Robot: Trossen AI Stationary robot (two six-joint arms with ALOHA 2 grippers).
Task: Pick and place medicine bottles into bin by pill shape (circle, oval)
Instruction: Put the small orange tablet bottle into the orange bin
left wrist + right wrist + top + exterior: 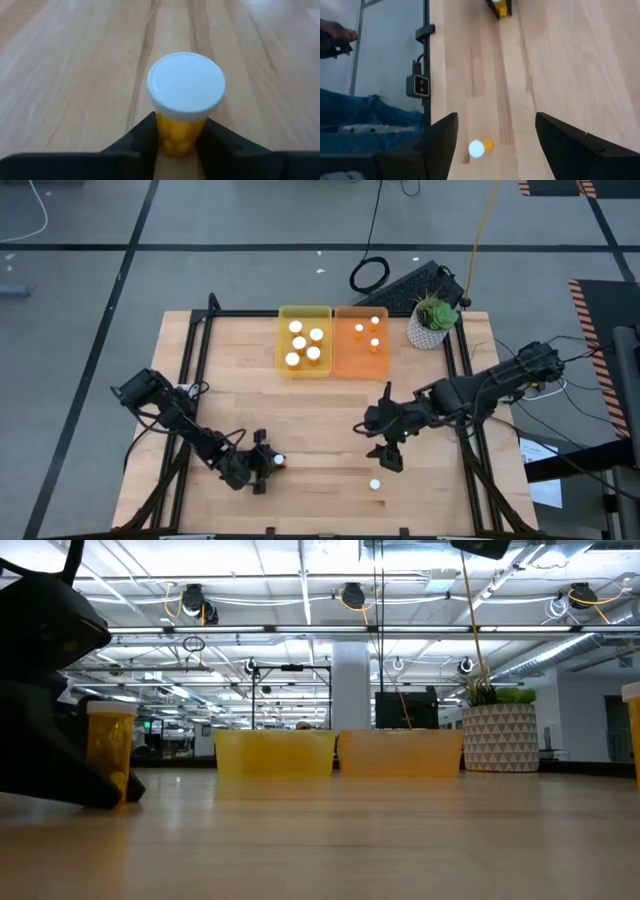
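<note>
A medicine bottle (186,90), orange with a white cap, stands upright between the fingers of my left gripper (178,136) near the table's front left (266,464). The low view shows the same bottle (110,752) beside the dark gripper. Another medicine bottle (375,484) (480,147) is on the bare table near the front edge, just nearer than my right gripper (384,444), which hovers open above it, touching nothing. At the far side sit the yellow bin (284,340), holding several bottles, and the orange bin (345,355), holding a few. My left gripper has its two fingers around the lower part of the bottle's orange body (180,142). The fingers come slanting down from the table's left. The bottle is upright; whether its base is on the table I cannot tell.
A white pot with a green plant (432,322) stands right of the orange bin. A black keyboard (415,288) lies beyond the far edge. A black frame rail (426,60) runs along the table's edge, with a seated person's legs (365,117) beyond it.
</note>
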